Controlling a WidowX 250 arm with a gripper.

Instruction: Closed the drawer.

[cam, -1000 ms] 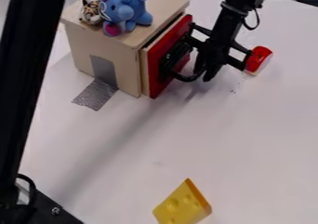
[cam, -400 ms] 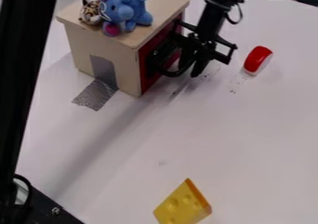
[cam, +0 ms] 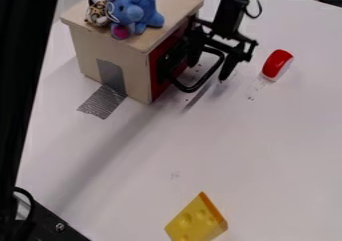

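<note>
Toward one o'clock, gripper (cam: 207, 71): we see it hanging in front of the drawer, its two fingers spread wide; one is close to the drawer front, the other farther out. We see nothing clamped between them, and cannot tell whether either touches the handle.
Drawer (cam: 160, 88): near twelve o'clock we find its red front, pushed in against the cabinet.
Handle (cam: 192, 90): we see a black loop standing out from the red front, just beside the fingers.
Cabinet (cam: 137, 72): we see the wooden box at eleven o'clock, with a blue plush (cam: 151, 18) and a spotted plush (cam: 96, 14) on top.
Grey strip (cam: 103, 101): we see it between nine and ten o'clock, at the cabinet's foot.
Red-and-white object (cam: 277, 64): we find it at two o'clock, apart from the gripper.
Yellow cheese (cam: 194, 221): we see it at six o'clock.
</note>
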